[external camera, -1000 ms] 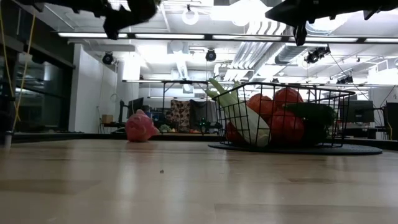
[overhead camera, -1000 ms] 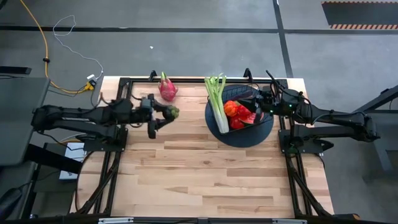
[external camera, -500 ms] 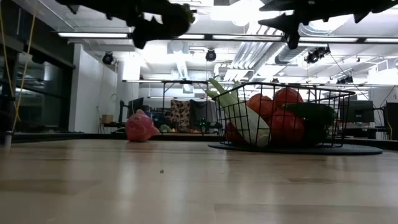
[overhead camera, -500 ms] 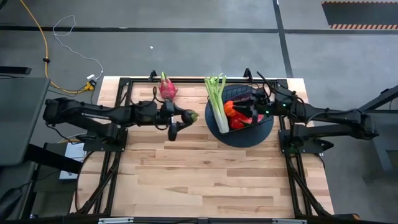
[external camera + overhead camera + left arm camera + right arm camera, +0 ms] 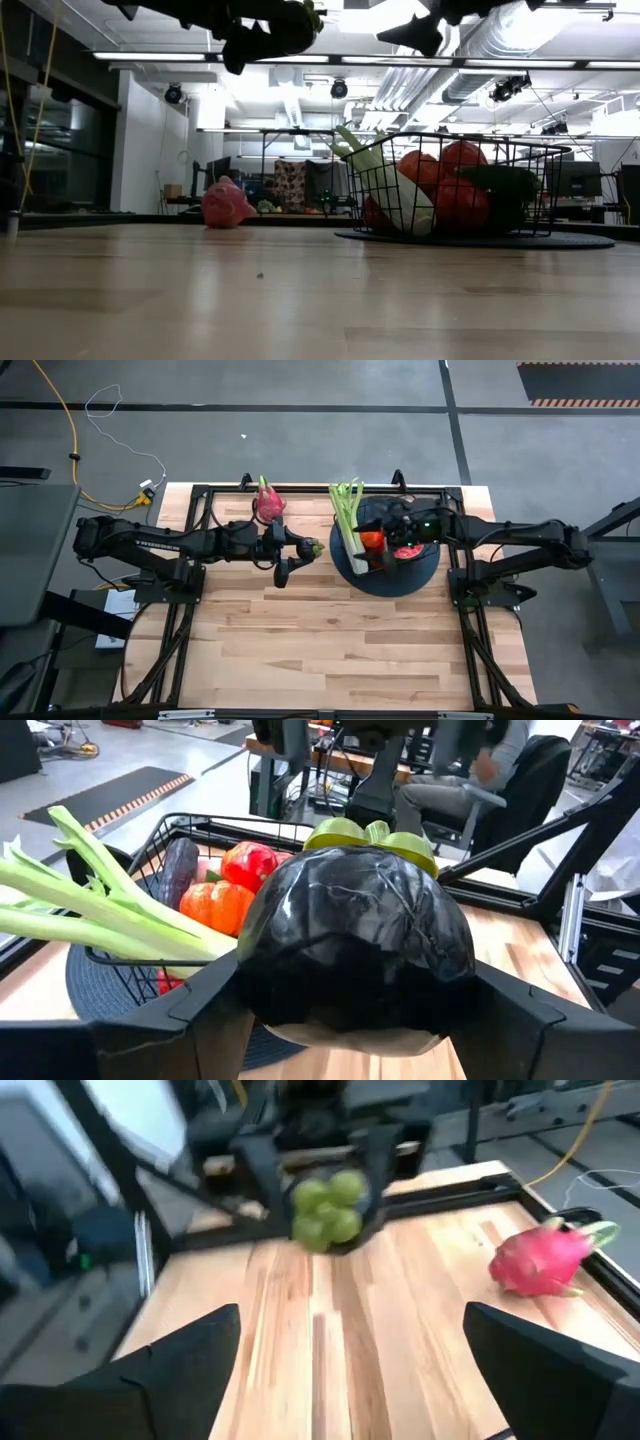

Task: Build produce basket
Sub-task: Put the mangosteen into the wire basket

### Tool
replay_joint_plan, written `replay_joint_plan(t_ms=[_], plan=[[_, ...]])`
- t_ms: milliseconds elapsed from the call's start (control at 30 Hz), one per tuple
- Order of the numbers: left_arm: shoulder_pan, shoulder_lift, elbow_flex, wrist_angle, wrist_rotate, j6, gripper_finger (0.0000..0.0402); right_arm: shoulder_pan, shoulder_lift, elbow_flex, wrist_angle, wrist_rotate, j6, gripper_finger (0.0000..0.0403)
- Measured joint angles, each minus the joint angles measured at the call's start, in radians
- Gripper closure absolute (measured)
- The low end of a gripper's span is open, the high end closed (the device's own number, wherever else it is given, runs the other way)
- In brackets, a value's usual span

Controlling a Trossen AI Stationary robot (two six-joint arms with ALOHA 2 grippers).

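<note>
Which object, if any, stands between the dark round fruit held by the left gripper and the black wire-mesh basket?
The right gripper hangs open above the black wire-mesh basket, and the green celery stalk leans over its near rim. The dark round fruit is in the left gripper.

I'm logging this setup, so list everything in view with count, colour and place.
Table: one, light wood, under both arms.
Mat: one, dark, round, under the basket.
Basket: one, black wire, on the mat at the table's far right.
Celery: one, green, leaning over the basket's left edge.
Red fruits: several, red and orange, inside the basket.
Dragon fruit: one, pink, on the table's far edge.
Dark round fruit: one, black with green leaves, held in the air.
Cable: one, yellow, on the floor.
Left end effector: closed on the dark round fruit, left of the basket.
Right end effector: open, above the basket.
</note>
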Motion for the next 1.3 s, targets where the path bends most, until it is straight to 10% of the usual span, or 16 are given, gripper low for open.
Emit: replay_joint_plan(t_ms=[333,700,1300], plan=[[-0.014,0.000,0.000,0.011,0.045,-0.039,0.0139,0.070,0.168,0.172,-0.090,0.096,-0.160,0.0022],[0.034,0.000,0.001,0.011,0.161,-0.553,0.0139,0.184,0.304,0.308,-0.150,0.281,-0.698,0.0022],[0.039,0.000,0.001,0.118,0.292,-0.605,0.0139,0.228,0.419,0.387,-0.026,0.367,-0.744,0.0022]])
